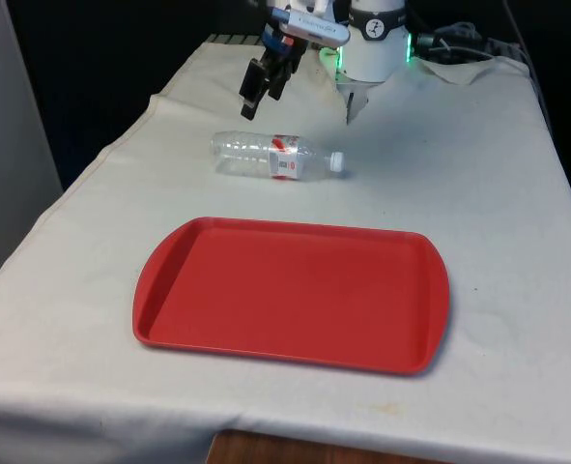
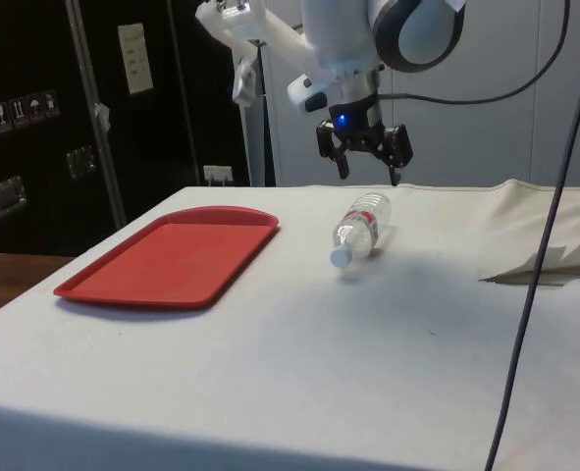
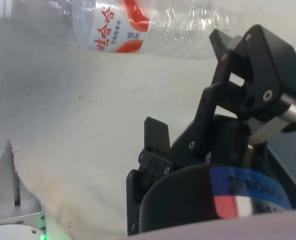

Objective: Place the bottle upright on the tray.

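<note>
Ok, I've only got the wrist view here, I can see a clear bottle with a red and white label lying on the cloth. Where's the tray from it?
Observer: The red tray lies flat on the cloth, apart from the bottle, on the bottle's side away from the robot.
Operator: Which way does the cap point?
Observer: The white cap points to the front view's right.
Operator: Is the gripper touching the bottle?
Observer: No. In the side view the gripper hangs open in the air above the bottle's base end.
</note>
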Available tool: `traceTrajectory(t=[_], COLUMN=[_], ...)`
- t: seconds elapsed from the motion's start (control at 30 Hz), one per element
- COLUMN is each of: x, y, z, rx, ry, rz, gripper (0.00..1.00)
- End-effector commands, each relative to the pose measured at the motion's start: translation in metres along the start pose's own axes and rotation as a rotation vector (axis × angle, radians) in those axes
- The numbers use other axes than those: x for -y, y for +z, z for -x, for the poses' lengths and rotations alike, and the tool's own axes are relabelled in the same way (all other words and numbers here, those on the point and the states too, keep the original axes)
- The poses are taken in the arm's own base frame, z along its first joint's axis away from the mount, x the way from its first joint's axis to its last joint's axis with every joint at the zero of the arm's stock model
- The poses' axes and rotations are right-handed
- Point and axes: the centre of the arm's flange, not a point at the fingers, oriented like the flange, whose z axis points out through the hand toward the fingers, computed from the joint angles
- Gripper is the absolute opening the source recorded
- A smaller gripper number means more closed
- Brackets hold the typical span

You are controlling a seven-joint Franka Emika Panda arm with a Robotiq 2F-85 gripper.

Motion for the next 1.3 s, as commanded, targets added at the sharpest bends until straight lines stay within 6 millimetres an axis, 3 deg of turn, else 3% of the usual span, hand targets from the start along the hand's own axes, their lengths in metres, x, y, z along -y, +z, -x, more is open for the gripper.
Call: traceTrajectory(t=[0.0, 0.47, 1.27], x=[-0.001, -0.010, -0.005], y=[0.001, 0.007, 0.008], z=[-0.001, -0.013, -0.036], rx=[0.002, 0.027, 0.117], ry=[-0.005, -0.077, -0.168], rz=[0.000, 0.003, -0.014], gripper=[1.00, 1.00, 1.00])
